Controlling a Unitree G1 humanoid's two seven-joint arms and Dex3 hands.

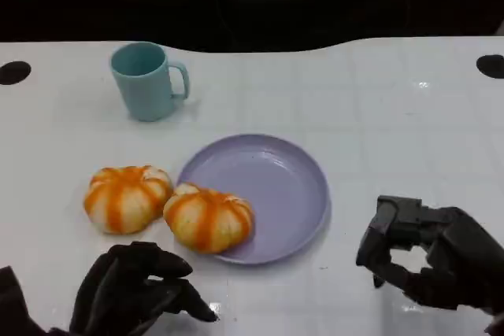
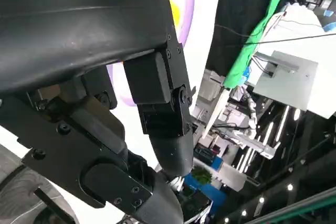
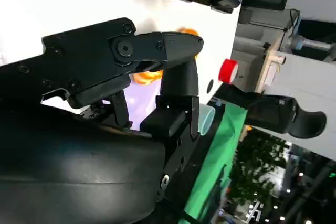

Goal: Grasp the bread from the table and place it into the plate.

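Note:
Two round buns with orange stripes lie near the lilac plate. One bread sits on the table left of the plate. The other bread rests on the plate's left rim, partly inside it. My left hand hovers at the front edge, just below the two buns, fingers loosely apart and holding nothing. My right hand is off the plate's right side, fingers half bent around an empty gap. In the left wrist view the hand's fingers stand before a strip of the plate.
A teal mug stands behind the buns at the back left, handle to the right. Dark round holes mark the table's far corners. White tabletop stretches right of the plate.

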